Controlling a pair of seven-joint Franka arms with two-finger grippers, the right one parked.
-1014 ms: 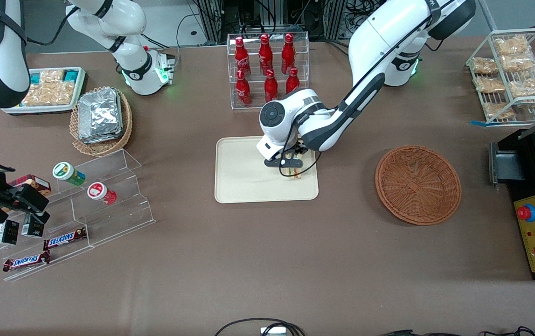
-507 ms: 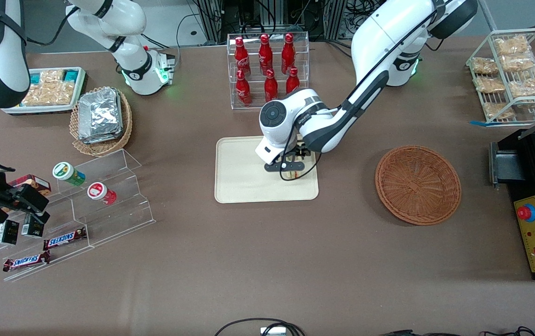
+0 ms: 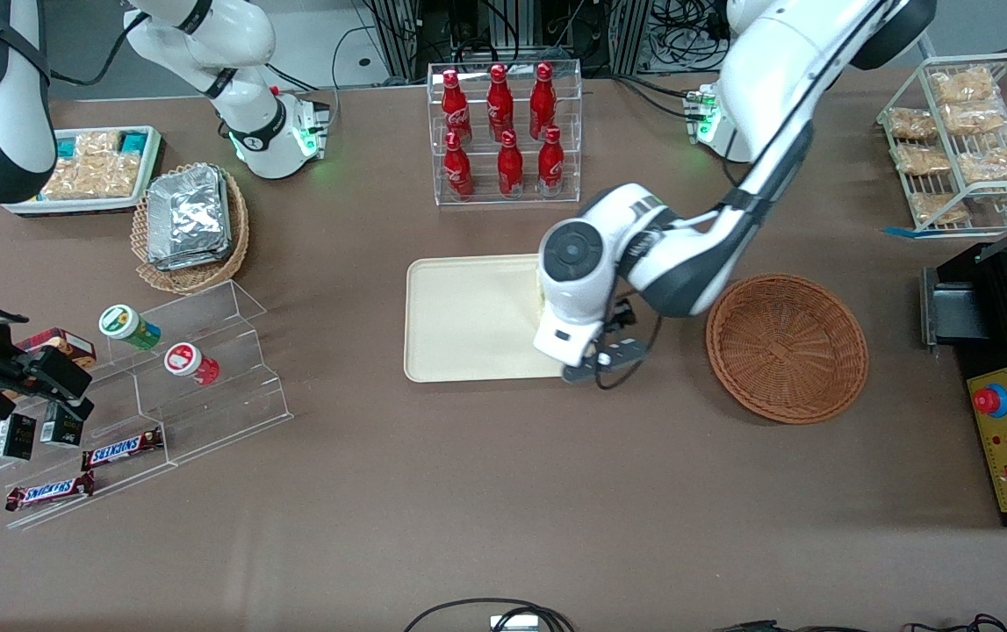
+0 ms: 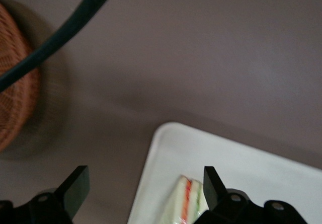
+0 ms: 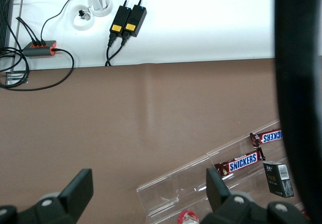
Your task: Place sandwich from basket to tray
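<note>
One sandwich, and it is already on the tray.

The sandwich [image 4: 187, 204] lies on the cream tray [image 3: 459, 316], near the edge closest to the brown basket [image 3: 787, 348], which has nothing in it. The gripper [image 4: 143, 189] hangs above that tray edge, its fingers spread wide and holding nothing. The job looks almost done; only pulling the arm away seems left.

Cream tray [image 3: 459, 316], reddish-brown woven basket [image 3: 787, 347], pale sandwich [image 4: 187, 204] striped green and red
</note>
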